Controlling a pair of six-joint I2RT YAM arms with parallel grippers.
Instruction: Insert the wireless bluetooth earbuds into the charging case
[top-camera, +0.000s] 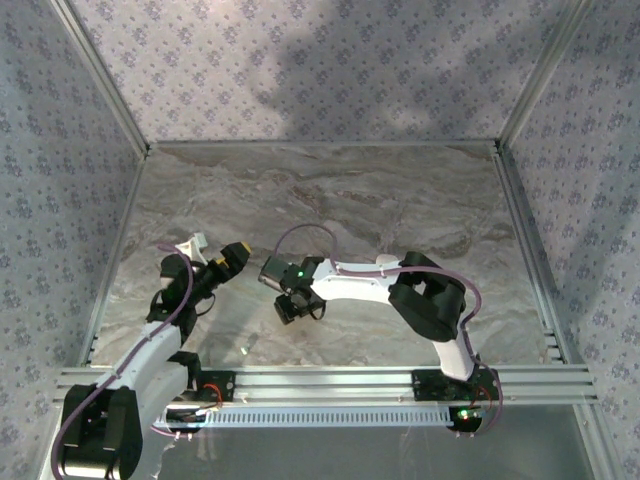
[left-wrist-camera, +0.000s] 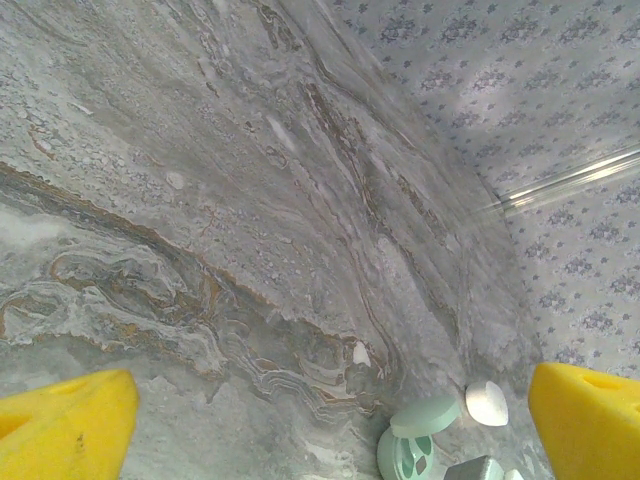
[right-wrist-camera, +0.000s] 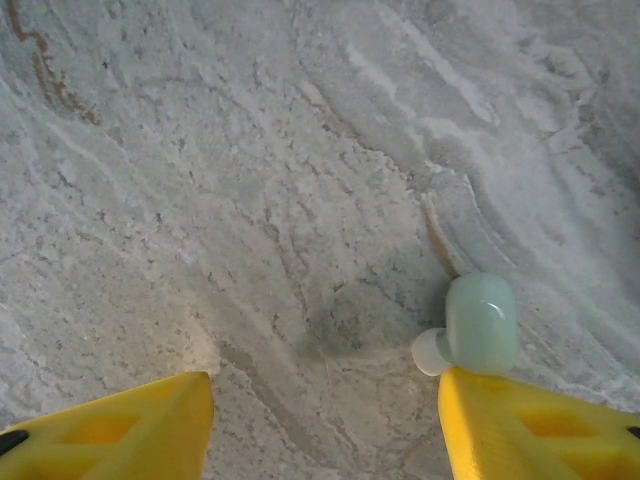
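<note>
Not much done yet as far as I can tell. On the right wrist cam there's one mint earbud (right-wrist-camera: 480, 323) with a pale tip lying loose on the marble worktop (right-wrist-camera: 200, 150), right up against the tip of one finger of the right claw (right-wrist-camera: 325, 400). That claw is about half spread with nothing between the fingers, so the bud isn't picked up. On the left wrist cam the mint charging case (left-wrist-camera: 408, 455) sits at the bottom edge with its lid (left-wrist-camera: 425, 415) flipped up, ready to take buds. I can't tell if anything's seated inside. There's a white bit (left-wrist-camera: 487, 402) just beside it, maybe another bud or a cap, too small to call. The left claw (left-wrist-camera: 332, 400) is spread wide and empty. My guess: grabbing that bud and seating it is all left to do.
</note>
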